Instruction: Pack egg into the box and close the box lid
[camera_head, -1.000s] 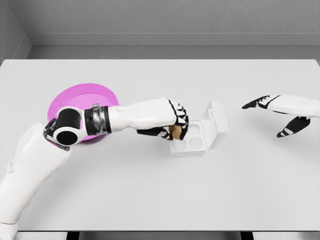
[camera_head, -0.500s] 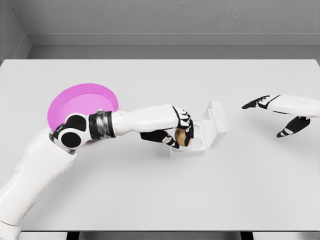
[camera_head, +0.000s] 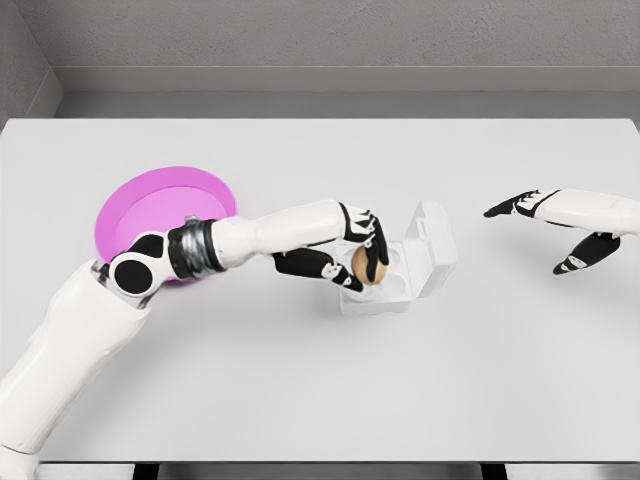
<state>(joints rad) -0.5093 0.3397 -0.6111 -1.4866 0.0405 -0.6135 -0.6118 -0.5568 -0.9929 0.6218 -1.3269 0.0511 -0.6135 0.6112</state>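
Item: egg-packing station, head view.

Step in hand: placement of the egg (camera_head: 367, 265). The left hand (camera_head: 352, 256) is holding the brown egg between curled fingers and thumb, poised over the left-hand cells of the box (camera_head: 395, 285), the egg hanging just above or at the rim of a cell; whether it is touching the tray cannot be told. By judgement, packing is underway but not done, and lid closing is not yet begun.

Next move, as judged: lowering the egg squarely into a cell, loosening the fingers without rolling it out, then clearing the hand toward 9 o'clock so the lid (camera_head: 434, 243) can be swung down.

Containers:
- Box: white, sitting near the centre of the tabletop (camera_head: 320, 400). Its lid is standing open, hinged at the 3 o'clock side and leaning away toward 2 o'clock. Round cells are showing on the right half of the tray, and those are looking vacant; the cells under the hand are hidden.
- Plate (camera_head: 160, 205): pink, lying at 9 to 10 o'clock from the box, well apart from it, partly covered by the left forearm; nothing is showing on its visible part.

Other: the right hand (camera_head: 560, 225) is hovering at 3 o'clock, well apart from the box, fingers spread loosely and holding nothing.
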